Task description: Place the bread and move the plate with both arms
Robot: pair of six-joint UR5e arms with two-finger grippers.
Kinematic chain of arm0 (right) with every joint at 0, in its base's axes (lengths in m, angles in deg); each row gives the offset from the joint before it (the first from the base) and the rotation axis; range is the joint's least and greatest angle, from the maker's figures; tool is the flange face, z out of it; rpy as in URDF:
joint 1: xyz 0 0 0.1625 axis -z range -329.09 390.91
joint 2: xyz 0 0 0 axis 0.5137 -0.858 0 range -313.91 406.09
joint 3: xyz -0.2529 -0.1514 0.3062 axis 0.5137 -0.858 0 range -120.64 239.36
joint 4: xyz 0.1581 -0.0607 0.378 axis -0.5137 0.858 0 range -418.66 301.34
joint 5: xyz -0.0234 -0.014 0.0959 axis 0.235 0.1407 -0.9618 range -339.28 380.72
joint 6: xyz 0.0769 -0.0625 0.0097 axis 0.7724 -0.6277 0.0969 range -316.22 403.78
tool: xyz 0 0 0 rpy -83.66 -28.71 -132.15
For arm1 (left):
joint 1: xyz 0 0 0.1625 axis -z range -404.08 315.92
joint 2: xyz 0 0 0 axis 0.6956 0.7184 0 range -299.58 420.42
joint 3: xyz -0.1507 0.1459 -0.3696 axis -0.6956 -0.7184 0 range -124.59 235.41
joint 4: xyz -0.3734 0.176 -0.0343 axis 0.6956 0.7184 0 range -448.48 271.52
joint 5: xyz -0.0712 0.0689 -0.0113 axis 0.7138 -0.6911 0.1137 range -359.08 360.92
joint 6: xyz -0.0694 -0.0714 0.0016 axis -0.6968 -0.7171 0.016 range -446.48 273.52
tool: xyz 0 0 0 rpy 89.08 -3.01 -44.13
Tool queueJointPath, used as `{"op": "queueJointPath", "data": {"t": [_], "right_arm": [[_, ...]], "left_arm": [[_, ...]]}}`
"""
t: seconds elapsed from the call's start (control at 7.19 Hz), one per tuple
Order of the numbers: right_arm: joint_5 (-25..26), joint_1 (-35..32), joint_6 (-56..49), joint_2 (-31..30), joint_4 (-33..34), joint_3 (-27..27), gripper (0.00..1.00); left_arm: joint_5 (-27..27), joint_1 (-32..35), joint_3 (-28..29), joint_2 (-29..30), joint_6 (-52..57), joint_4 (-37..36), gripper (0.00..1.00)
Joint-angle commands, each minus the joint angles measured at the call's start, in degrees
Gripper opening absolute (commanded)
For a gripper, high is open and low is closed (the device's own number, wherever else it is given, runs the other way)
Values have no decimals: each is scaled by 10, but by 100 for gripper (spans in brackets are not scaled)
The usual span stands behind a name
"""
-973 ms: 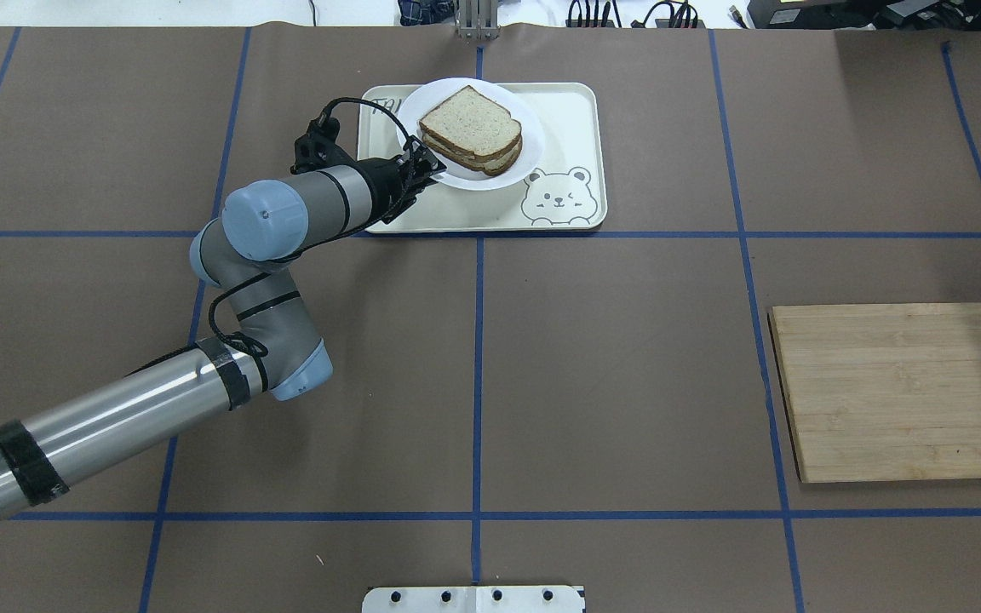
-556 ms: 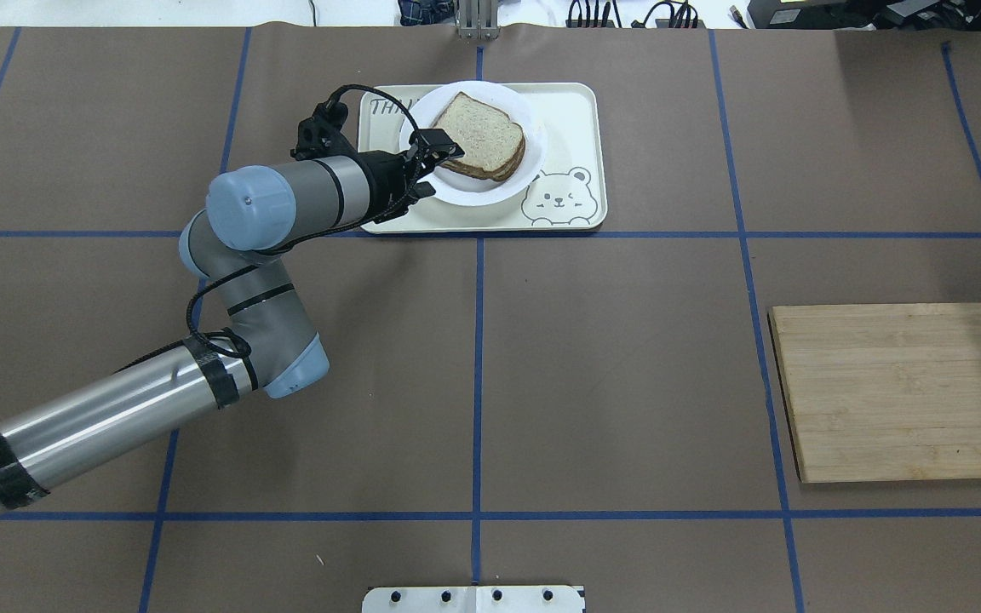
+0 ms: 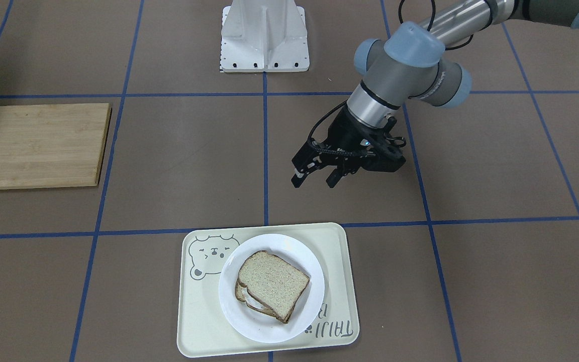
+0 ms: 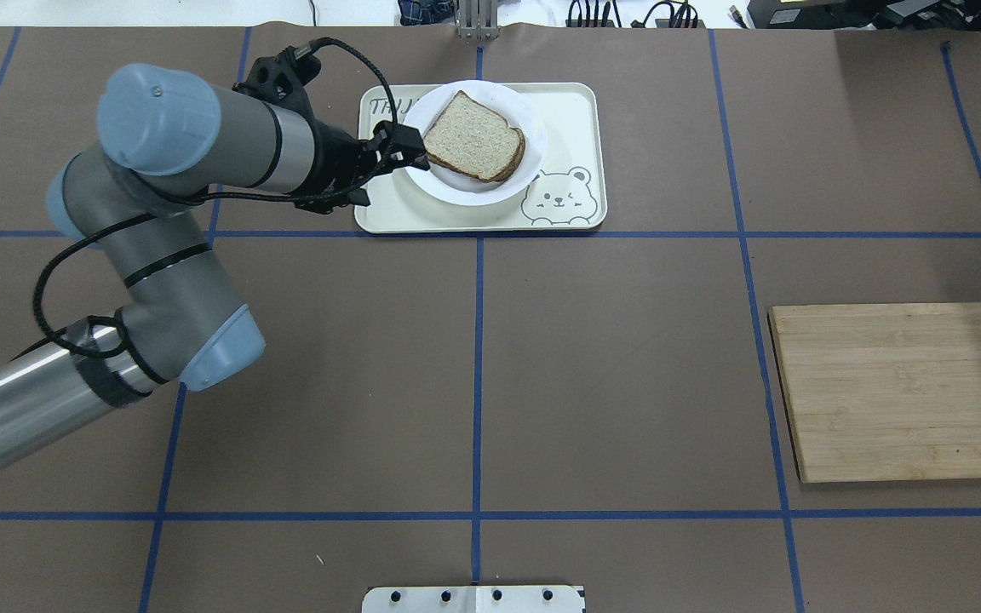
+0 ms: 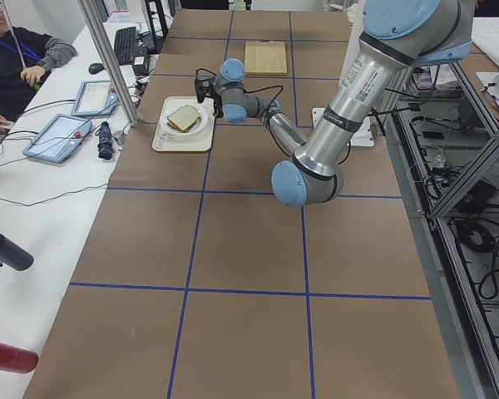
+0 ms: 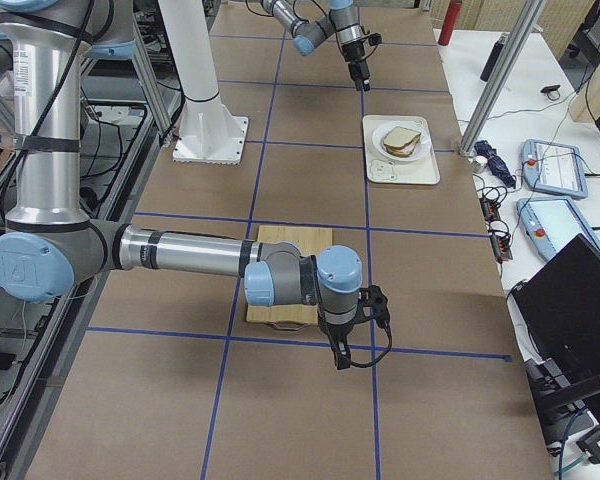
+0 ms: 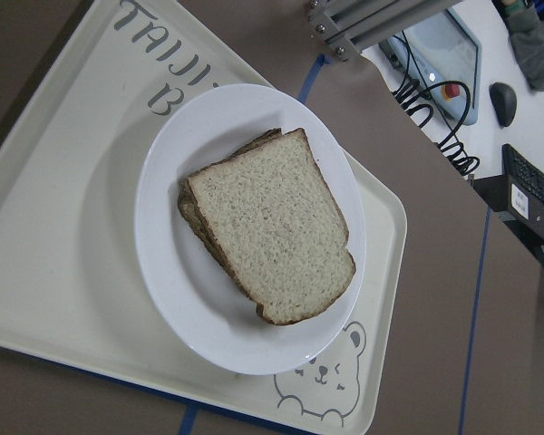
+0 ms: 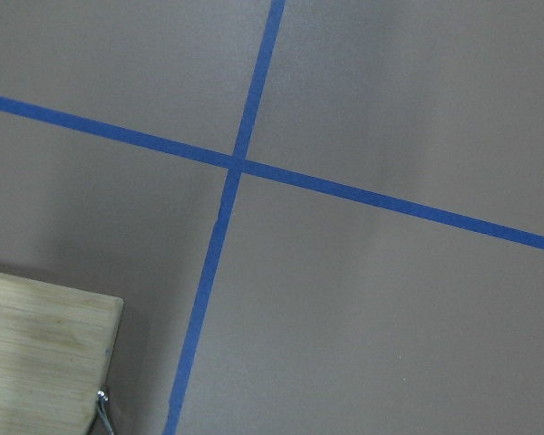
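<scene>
Open worktop [image 4: 627, 383] runs across the middle squares between the tray [image 4: 571, 111] and the white mount [image 3: 264, 40], giving broad passage from either side. The tray sits at the far middle edge. The plate [image 4: 465, 189] fills most of it, and the stacked bread [image 4: 473, 136] rises above the plate's rim. The tray's bear corner and lettered end are the only bare margins. The left tool [image 3: 313, 182] hangs above the worktop on the robot's side of the tray with its fingers parted. It is apart from the plate, and the left arm [image 4: 201, 145] blocks that flank. The cutting board [image 4: 899, 392] occupies the right side, and its near edge is uncovered. An upright post [image 5: 108, 66] stands just beyond the tray.
</scene>
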Motion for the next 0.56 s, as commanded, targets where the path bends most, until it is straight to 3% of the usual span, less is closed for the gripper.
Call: {"op": "queueJointPath", "data": {"t": [0.0,0.42], "right_arm": [[-3,0,0,0,0,1,100],[-4,0,0,1,1,0,100]], "left_arm": [[41,31,-67,-79,234,-84,99],[47,128,-100,-187,586,-203,99]]}}
